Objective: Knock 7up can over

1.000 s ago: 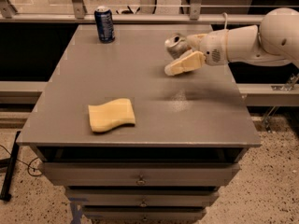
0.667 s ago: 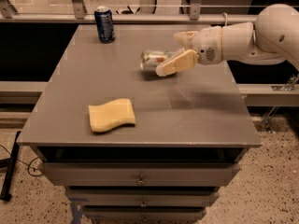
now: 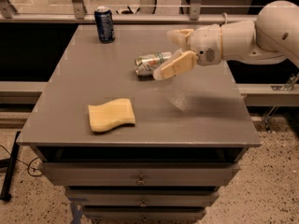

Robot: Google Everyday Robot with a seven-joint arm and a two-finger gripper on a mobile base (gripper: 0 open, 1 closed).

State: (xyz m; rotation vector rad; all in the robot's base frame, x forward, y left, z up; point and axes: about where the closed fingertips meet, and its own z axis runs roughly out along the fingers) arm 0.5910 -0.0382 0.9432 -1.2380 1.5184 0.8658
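The 7up can (image 3: 150, 63), silver-grey with green and red marks, lies on its side near the middle back of the grey table (image 3: 140, 125). My gripper (image 3: 167, 54) comes in from the right on a white arm, just right of the can. Its two tan fingers (image 3: 175, 65) are spread apart, one above and one in front of the can's right end, with nothing held between them.
A dark blue can (image 3: 104, 24) stands upright at the table's back left. A yellow sponge (image 3: 111, 114) lies at the front left. The table has drawers below its front edge. A rail and glass wall run behind it.
The gripper swept left across the table. The 7up can, partly hidden behind the fingers a second ago, went over onto its side and moved left.
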